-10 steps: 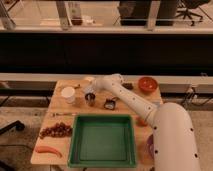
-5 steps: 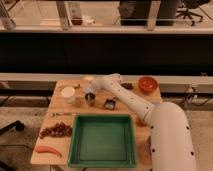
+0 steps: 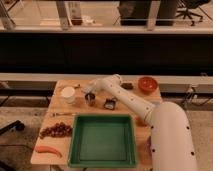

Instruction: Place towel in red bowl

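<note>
Down low with the gripper (image 3: 88, 93) just left of the middle of the desk (image 3: 80, 109), beside the metal cup (image 3: 91, 101); spread or clamped, cannot tell. Cannot pick out the towel, presumably underneath, hence the stoop. Leaves the red bowl (image 3: 148, 84) well apart at far right.

Green tray (image 3: 102, 163) on the table (image 3: 59, 108); 1 white cup (image 3: 68, 94), perhaps grapes (image 3: 56, 130), at left.
</note>
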`<state>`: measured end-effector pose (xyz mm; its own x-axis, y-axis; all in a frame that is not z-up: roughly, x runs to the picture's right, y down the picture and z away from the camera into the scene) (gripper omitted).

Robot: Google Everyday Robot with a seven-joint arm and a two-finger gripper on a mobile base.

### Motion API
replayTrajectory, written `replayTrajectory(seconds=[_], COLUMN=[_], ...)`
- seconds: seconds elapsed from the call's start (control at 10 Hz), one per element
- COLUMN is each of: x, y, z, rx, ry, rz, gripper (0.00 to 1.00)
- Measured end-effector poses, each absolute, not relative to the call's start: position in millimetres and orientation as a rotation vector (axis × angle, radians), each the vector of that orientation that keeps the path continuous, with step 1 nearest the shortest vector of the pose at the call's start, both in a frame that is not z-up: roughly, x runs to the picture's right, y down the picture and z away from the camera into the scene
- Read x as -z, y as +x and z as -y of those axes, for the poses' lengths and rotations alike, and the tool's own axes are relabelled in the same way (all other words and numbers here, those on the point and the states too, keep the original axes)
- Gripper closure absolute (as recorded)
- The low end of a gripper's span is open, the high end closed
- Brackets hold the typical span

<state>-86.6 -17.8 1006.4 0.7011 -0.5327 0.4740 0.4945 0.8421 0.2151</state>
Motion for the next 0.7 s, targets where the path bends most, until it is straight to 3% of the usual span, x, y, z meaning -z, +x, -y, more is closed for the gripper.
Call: replayTrajectory(seconds=[0.2,0.4,0.7], x=[-1007,-1003,-980], y=[-80,-72,-62], z=[12,11,21], rx=[0.583,0.577,0.540], ry=[0.054,0.054,0.087], rz=[0.526,0.515,0.532], gripper=[0.84,0.98,1.00])
